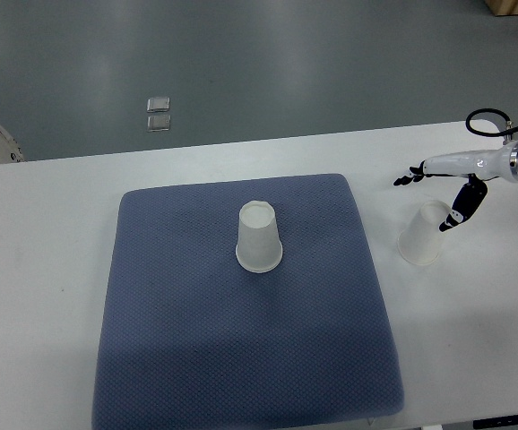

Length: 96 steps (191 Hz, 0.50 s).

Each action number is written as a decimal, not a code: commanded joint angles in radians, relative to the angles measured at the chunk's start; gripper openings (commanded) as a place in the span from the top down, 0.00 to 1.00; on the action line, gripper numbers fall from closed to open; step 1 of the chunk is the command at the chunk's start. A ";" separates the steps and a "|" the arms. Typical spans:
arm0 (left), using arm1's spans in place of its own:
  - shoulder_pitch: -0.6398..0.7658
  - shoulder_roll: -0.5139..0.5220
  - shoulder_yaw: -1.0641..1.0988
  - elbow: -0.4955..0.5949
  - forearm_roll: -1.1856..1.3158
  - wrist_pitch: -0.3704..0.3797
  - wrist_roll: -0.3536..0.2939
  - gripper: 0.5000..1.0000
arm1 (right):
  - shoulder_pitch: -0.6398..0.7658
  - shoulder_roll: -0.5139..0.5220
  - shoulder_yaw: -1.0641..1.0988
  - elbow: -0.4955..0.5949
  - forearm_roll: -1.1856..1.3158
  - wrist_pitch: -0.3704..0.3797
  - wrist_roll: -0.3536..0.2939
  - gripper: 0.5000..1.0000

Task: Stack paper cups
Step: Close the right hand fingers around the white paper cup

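Two paper cups are seen on the white table (53,233). One cup (259,236) is placed upside down on the blue mat (196,340), slightly toward the mat's far edge and near its middle from left to right; its wider rim is pressed against the fabric. The second cup (423,234) is set on bare table surface just beyond the mat's right edge, also inverted.

The right hand (452,184) is brought in from the right edge of the table. Its fingers are spread loosely and nothing is grasped: the dark-tipped fingers (409,176) are extended toward the left, above the table, while the thumb (456,213) is lowered against the upper side of the second cup, touching or nearly touching it.

The mat is woven with a fine dotted texture and has rounded corners. Both cups are plain, white and tapered.
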 commanded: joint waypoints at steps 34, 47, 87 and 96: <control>0.000 0.000 0.000 0.001 0.000 -0.001 0.000 0.00 | -0.007 0.003 -0.030 -0.003 -0.010 -0.016 -0.003 0.15; 0.000 0.000 0.000 0.001 0.000 -0.001 0.000 0.00 | -0.009 0.009 -0.039 -0.004 -0.010 -0.027 -0.006 0.15; 0.000 0.000 0.000 -0.001 0.000 0.001 0.000 0.00 | -0.012 0.038 -0.099 -0.049 -0.013 -0.098 -0.011 0.17; 0.000 0.000 0.000 0.001 0.000 -0.001 0.000 0.00 | -0.015 0.046 -0.105 -0.055 -0.013 -0.112 -0.011 0.17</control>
